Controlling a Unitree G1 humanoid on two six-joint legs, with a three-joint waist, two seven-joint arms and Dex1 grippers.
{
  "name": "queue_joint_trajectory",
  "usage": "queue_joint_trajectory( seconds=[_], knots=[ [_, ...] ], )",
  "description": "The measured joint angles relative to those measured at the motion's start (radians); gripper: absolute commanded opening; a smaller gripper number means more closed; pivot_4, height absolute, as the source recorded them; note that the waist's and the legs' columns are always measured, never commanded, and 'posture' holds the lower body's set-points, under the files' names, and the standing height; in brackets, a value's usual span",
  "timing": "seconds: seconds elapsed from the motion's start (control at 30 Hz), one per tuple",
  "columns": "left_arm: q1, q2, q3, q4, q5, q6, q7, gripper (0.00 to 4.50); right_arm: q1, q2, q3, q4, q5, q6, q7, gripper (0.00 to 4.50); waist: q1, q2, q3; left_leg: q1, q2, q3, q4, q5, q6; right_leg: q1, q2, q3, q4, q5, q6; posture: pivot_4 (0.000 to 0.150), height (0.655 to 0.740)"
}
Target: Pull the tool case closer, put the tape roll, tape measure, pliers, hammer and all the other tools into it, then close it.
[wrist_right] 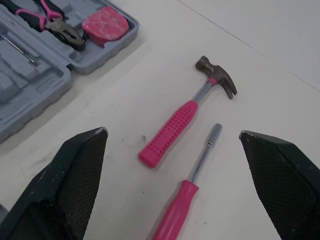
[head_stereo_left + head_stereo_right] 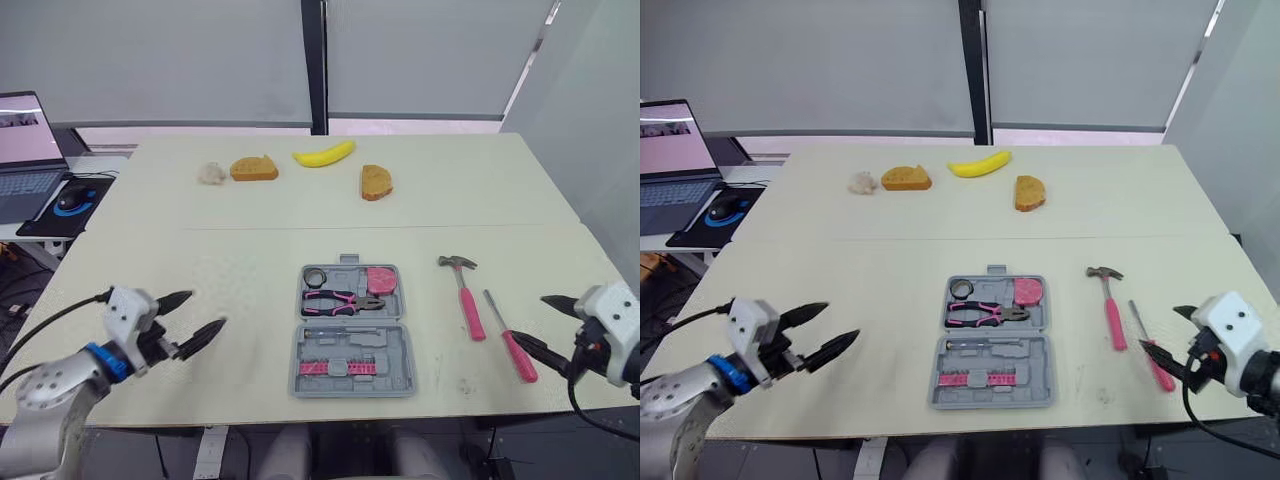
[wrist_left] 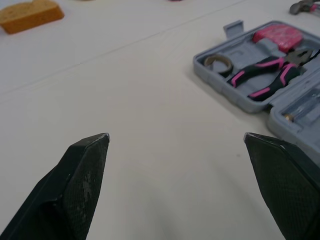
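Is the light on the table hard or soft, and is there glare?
Left eye view: soft light on the table; the banana casts hardly any shadow. Right wrist view: the hammer casts a faint shadow, no glare. Right eye view: the laptop screen glows bright.

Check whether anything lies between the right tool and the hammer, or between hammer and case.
Yes: the pink-handled screwdriver lies between the right tool and the pink-handled steel hammer. Only bare beige table separates hammer from the open grey plastic case.
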State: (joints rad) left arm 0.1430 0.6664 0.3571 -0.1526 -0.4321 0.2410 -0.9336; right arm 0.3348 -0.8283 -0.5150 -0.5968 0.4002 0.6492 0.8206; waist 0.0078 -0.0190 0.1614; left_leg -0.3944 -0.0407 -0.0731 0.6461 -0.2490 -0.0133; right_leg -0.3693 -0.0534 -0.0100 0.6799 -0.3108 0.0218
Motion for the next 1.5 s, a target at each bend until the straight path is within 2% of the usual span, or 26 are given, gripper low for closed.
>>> queue_joint_trajectory(
  seconds=[0.2, 0.4, 0.6, 1.0, 1.33, 1.43, 1.5],
  knots=[
    [-0.212, 0.009, -0.171, -0.061, -0.004, 0.072, -0.035, 4.48, -0.298, 0.053, 0.223, -0.014, -0.027, 0.195, -0.216, 4.50, -0.011, 0.000, 0.000, 0.000, 0.000, 0.000, 0.000, 0.000, 0.000, -0.001, 0.001, 0.000, 0.001, 0.000, 0.000, 0.150, 0.7400],
    [-0.324, 0.015, -0.276, -0.080, -0.027, 0.130, -0.087, 4.48, -0.521, 0.140, 0.395, 0.170, -0.074, 0.315, -0.342, 4.50, -0.014, 0.000, 0.000, -0.003, -0.001, 0.000, 0.000, 0.000, 0.000, -0.003, 0.001, 0.001, 0.001, 0.000, 0.000, 0.150, 0.7400],
    [-0.373, 0.011, -0.331, -0.086, -0.001, 0.116, -0.084, 4.48, -0.659, 0.231, 0.538, 0.416, -0.168, 0.279, -0.409, 4.50, -0.016, 0.001, 0.001, -0.002, -0.001, 0.000, 0.000, 0.000, 0.000, -0.003, 0.002, 0.001, 0.002, 0.000, 0.000, 0.150, 0.7400],
    [-0.372, -0.002, -0.384, -0.112, 0.027, 0.096, -0.076, 4.48, -0.825, 0.348, 0.563, 0.794, -0.255, 0.157, -0.430, 4.50, -0.024, 0.001, 0.001, -0.003, -0.001, 0.000, 0.000, 0.000, 0.000, -0.004, 0.002, 0.001, 0.002, 0.001, 0.000, 0.150, 0.7400],
    [-0.371, -0.005, -0.398, -0.113, 0.052, 0.074, -0.076, 4.48, -0.867, 0.415, 0.571, 0.921, -0.300, 0.109, -0.457, 4.50, -0.035, 0.001, 0.001, -0.003, -0.001, 0.000, 0.000, 0.000, 0.000, -0.004, 0.002, 0.001, 0.002, 0.001, 0.000, 0.150, 0.7400],
    [-0.371, -0.012, -0.401, -0.111, 0.059, 0.068, -0.077, 4.50, -0.872, 0.421, 0.563, 0.934, -0.300, 0.102, -0.460, 3.95, -0.036, 0.001, 0.001, -0.003, -0.001, 0.000, 0.000, 0.000, 0.000, -0.004, 0.002, 0.001, 0.002, 0.001, 0.000, 0.150, 0.7400],
    [-0.372, -0.019, -0.402, -0.111, 0.059, 0.057, -0.079, 4.50, -0.877, 0.428, 0.549, 0.948, -0.301, 0.097, -0.474, 3.22, -0.036, 0.001, 0.001, -0.003, -0.001, 0.000, 0.000, 0.000, 0.000, -0.004, 0.002, 0.001, 0.002, 0.001, 0.000, 0.150, 0.7400]
  ],
)
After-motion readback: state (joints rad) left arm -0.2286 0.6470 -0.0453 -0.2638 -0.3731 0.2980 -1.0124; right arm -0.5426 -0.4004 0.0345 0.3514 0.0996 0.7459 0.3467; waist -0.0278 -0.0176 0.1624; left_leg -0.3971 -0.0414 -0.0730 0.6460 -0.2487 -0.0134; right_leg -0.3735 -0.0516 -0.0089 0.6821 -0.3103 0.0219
